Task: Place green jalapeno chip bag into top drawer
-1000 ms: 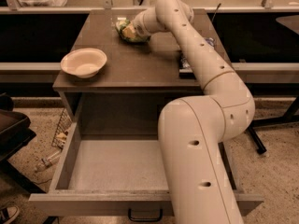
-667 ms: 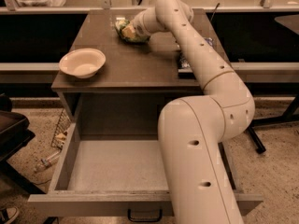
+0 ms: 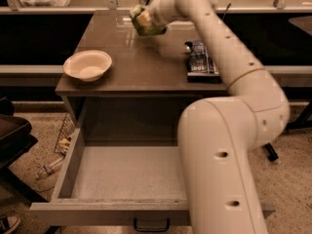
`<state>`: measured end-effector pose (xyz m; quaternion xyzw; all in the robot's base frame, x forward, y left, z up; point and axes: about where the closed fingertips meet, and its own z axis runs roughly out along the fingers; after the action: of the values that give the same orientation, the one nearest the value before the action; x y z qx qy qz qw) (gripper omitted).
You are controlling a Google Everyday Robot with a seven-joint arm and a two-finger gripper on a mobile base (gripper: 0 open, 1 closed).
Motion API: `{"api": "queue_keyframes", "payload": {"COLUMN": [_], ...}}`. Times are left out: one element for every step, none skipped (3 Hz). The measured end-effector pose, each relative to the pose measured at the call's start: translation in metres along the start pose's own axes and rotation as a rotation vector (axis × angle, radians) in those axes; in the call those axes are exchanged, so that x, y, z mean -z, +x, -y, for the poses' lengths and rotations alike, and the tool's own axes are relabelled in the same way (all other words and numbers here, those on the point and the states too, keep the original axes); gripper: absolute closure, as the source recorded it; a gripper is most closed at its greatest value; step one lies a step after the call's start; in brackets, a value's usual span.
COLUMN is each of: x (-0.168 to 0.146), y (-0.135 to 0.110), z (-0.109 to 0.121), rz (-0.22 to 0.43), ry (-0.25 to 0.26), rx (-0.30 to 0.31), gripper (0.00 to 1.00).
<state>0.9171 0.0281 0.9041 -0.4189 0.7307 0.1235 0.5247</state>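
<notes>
Moved since a second ago: chip bag (image 3: 150,28), formerly resting on the far part of the table (image 3: 146,74), now raised clear of the surface and shifted slightly right; bowl, packet and drawer unchanged

Gripper (image 3: 144,17): over the far end of the table, closed on the chip bag; how much of the foil is pinched cannot be told, since the bag bulges around the grip

Chip bag: crumpled, light green, held in the air at the gripper, well apart from the drawer

Drawer (image 3: 122,179): pulled out below the table front, bottom bare; its right part is hidden behind the arm (image 3: 229,169)

Bowl (image 3: 87,65): white, on the left of the table, near the front edge

Packet (image 3: 197,62): flat, dark blue and white, on the right of the table, just beside the arm

Risks, as judged from this state:
1. Slip: foil looks slick and crumpled, so a thin pinch may let go on the long carry back, leaving the bag on the table or floor
2. Sweep: an arm drawn back low could brush the packet or nudge the bowl toward the edge
3. Miss: release too soon lands the bag on the table front; too late, beyond the drawer front
4. Bounce: a light bag let go from high up may catch a drawer wall and tip out
</notes>
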Motion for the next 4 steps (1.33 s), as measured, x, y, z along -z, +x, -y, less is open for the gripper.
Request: {"api": "queue_keyframes", "payload": {"x": [0.064,0.111,0.163,0.195], "y": [-0.043,-0.068,-0.078,-0.071], "z": [0.033,0.054,0.067,0.062], "rz": [0.046,0.074,0.110,0.125], "ry": [0.093,0.156,0.196,0.202], "rx": [0.031,0.048,0.042,0.028], "gripper": [1.00,1.00,1.00,1.00]}}
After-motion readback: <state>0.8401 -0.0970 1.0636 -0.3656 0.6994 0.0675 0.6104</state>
